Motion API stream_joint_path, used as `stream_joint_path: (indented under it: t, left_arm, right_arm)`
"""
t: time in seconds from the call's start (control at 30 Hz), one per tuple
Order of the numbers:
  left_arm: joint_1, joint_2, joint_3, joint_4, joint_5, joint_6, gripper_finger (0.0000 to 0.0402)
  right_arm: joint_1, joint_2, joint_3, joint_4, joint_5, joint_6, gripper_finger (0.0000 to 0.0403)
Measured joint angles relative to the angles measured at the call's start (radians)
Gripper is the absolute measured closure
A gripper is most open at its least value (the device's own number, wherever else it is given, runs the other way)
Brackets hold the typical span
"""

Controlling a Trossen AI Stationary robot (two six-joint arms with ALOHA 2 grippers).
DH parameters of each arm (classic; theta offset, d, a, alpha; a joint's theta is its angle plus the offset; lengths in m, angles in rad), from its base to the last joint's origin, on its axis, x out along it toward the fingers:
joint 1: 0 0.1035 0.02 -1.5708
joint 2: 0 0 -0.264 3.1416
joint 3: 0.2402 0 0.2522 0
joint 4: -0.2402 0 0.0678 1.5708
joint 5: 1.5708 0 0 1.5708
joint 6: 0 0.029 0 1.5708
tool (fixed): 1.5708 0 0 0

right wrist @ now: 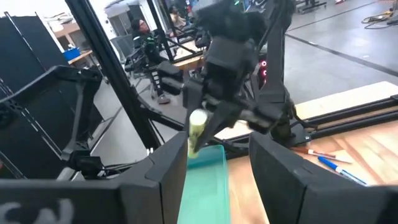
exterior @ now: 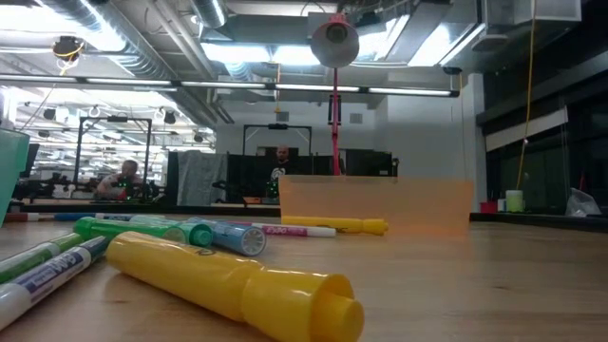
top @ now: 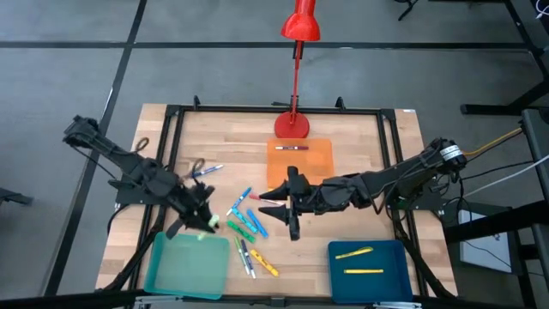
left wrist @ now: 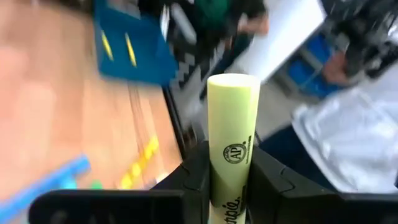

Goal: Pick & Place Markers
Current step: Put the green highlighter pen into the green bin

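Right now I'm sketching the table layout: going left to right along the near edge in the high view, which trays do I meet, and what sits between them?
Teal square plastic tray → loose cluster of coloured markers on the wooden table → blue square plastic tray holding two yellow markers.

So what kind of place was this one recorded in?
Most likely a robotics lab or open-plan workshop: exposed ceiling ducts and strip lights, rows of workstations with seated people behind the light wooden table, and black metal framing around the table.
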Motion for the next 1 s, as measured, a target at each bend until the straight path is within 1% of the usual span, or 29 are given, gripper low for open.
stream_joint_path:
  t: [0.2,0.33,0.43,0.57,0.77,0.83,0.87,0.93,1.0]
  left_arm:
    - [-0.124,0.081,0.0,-0.115,0.0,-0.135,0.0341]
    - [-0.178,0.145,0.0,-0.155,0.006,-0.196,0.0341]
    - [-0.208,0.198,0.0,-0.183,0.033,-0.226,0.0341]
    - [-0.232,0.271,0.0,-0.194,0.077,-0.262,0.0341]
    - [-0.26,0.371,0.0,-0.196,0.083,-0.342,0.0336]
    - [-0.262,0.401,0.0,-0.196,0.093,-0.393,0.0328]
    - [-0.262,0.413,0.0,-0.196,0.114,-0.415,0.0322]
    - [-0.261,0.434,0.0,-0.197,0.156,-0.425,0.0307]
    - [-0.262,0.45,0.0,-0.196,0.172,-0.429,0.0292]
  right_arm:
    - [0.0,0.0,0.0,-0.042,0.0,0.048,0.0232]
    - [0.0,0.0,0.0,-0.042,0.0,0.048,0.0232]
    - [0.0,0.0,0.0,-0.043,0.0,0.048,0.0232]
    - [0.0,0.0,0.0,-0.043,0.0,0.051,0.0232]
    - [0.0,0.0,0.0,-0.043,0.0,0.051,0.0232]
    - [0.0,0.0,0.0,-0.043,0.0,0.051,0.0232]
    - [0.0,0.0,0.0,-0.043,0.0,0.051,0.0232]
    - [0.0,0.0,0.0,-0.043,0.0,0.051,0.0232]
    - [0.0,0.0,0.0,-0.043,0.0,0.051,0.0232]
